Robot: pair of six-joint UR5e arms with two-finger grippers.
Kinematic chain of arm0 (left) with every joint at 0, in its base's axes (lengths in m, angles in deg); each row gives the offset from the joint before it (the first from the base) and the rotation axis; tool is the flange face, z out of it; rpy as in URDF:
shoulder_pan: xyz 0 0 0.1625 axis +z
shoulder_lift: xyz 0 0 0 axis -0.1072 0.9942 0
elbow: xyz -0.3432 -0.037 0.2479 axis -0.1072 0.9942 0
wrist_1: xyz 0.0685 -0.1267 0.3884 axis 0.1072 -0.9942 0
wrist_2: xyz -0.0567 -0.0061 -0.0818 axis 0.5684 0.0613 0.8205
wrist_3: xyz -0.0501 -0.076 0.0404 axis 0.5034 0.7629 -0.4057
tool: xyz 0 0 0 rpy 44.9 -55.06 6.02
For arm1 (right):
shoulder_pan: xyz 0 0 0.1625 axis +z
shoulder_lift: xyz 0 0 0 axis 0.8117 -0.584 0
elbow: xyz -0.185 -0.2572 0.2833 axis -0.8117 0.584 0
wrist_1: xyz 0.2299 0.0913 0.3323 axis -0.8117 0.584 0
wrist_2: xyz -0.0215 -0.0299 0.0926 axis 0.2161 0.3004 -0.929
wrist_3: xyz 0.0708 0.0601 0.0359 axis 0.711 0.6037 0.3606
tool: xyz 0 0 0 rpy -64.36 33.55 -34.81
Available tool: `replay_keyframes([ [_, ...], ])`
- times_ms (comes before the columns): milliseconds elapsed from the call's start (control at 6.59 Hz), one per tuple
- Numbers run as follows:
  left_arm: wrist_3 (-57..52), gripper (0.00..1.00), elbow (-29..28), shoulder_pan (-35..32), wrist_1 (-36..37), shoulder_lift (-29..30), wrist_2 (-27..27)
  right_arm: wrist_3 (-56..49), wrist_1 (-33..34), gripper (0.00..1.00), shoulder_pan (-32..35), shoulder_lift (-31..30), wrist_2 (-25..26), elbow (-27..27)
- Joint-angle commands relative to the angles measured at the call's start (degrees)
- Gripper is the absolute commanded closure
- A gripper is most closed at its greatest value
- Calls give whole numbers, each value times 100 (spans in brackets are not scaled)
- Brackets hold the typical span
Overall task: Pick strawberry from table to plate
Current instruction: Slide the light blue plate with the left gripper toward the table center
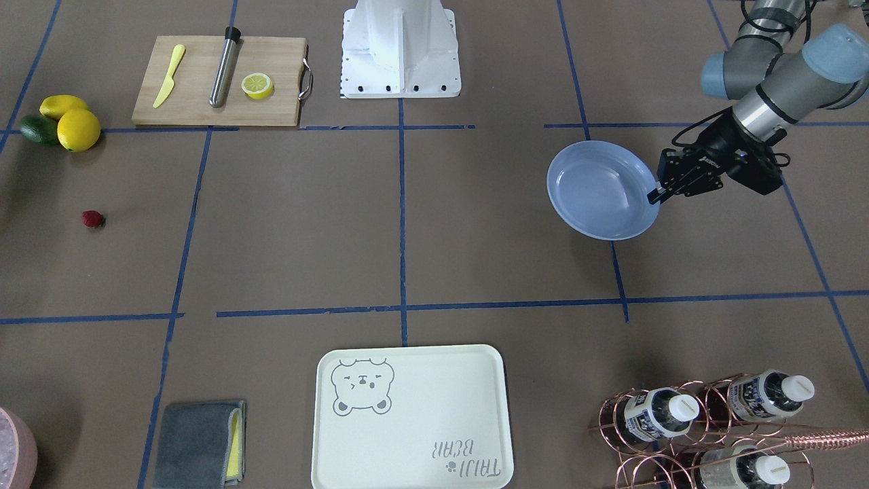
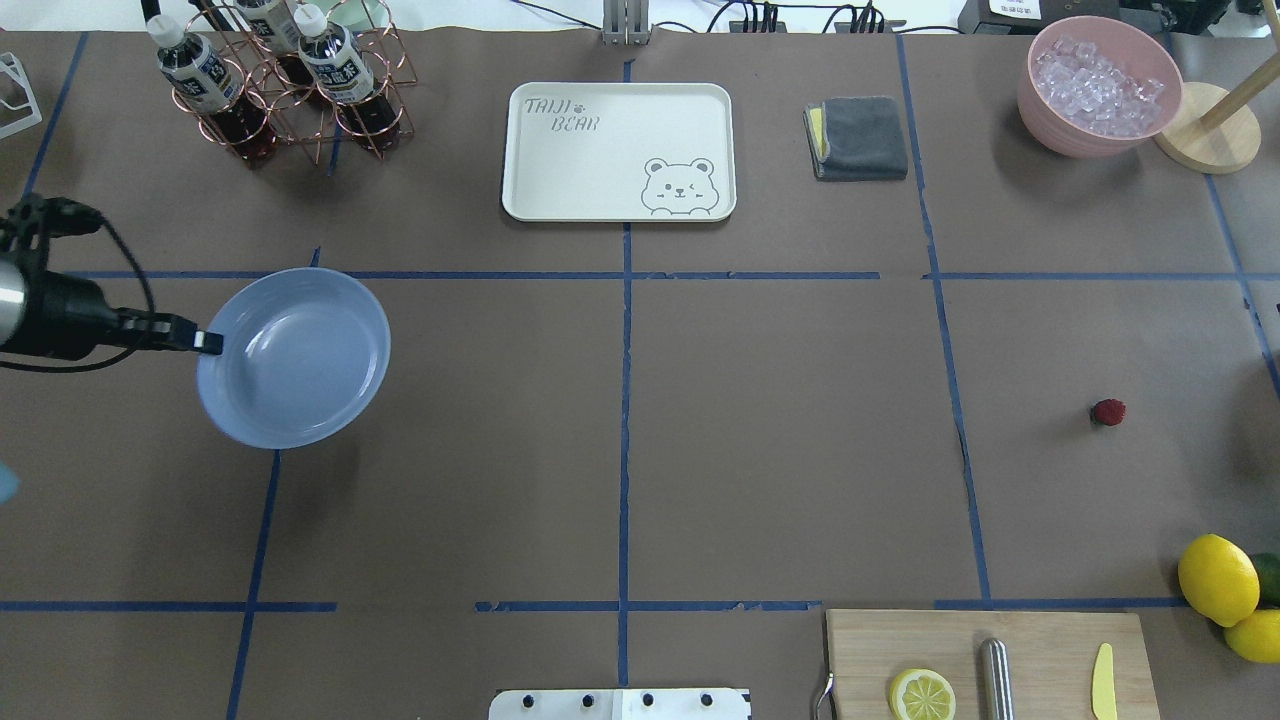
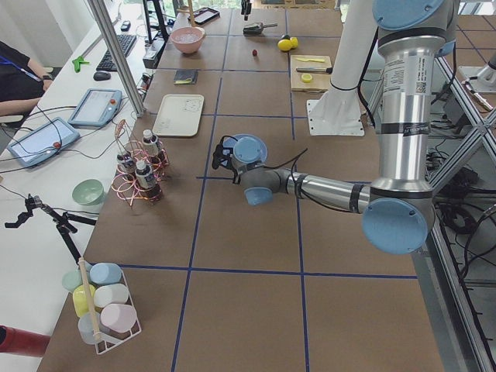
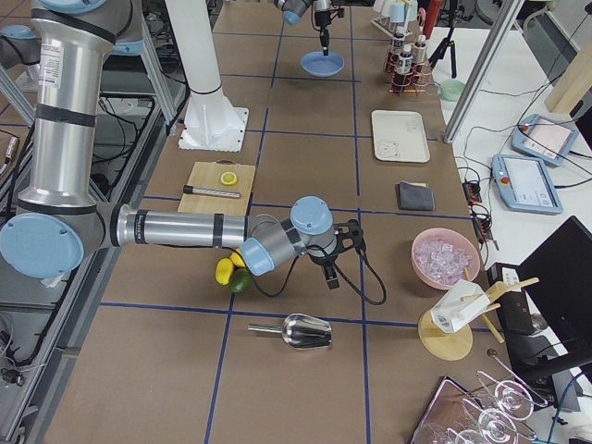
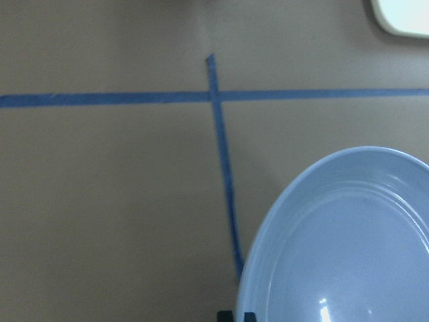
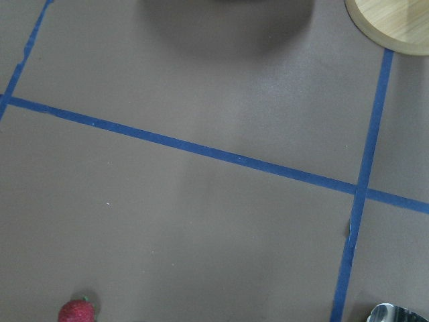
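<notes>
Left gripper (image 1: 657, 193) is clamped on the rim of the round glossy light-blue plate (image 1: 597, 193), and a one-edge pinch like that could let it tip or slip; the right gripper (image 4: 329, 277) is open. The tiny dark-red bumpy strawberry (image 1: 92, 219) sits on the brown-paper table (image 1: 475, 238), well apart from the plate, and could roll if nudged. Plate's empty, while the round pink bowl (image 2: 1040, 110) holds ice cubes (image 2: 1100, 80).

Overhead looking forward-down, front view opposite, both sharing plate (image 2: 290, 360), wrist cameras close-up.
</notes>
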Motion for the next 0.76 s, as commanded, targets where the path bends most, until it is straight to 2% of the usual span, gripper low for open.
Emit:
replay_keyframes([
  [0,749,100,-60,1056,1242,1474,-1183,0,0,0,-6,-45,-6,5],
  [152,761,100,-104,1479,1851,2083,-1660,0,0,0,-6,-62,12,5],
  [304,761,100,-383,1875,1936,2446,-1908,0,0,0,-6,-63,12,23],
  [607,743,100,-701,2204,1901,2625,-2174,9,9,0,-6,-63,12,32],
])
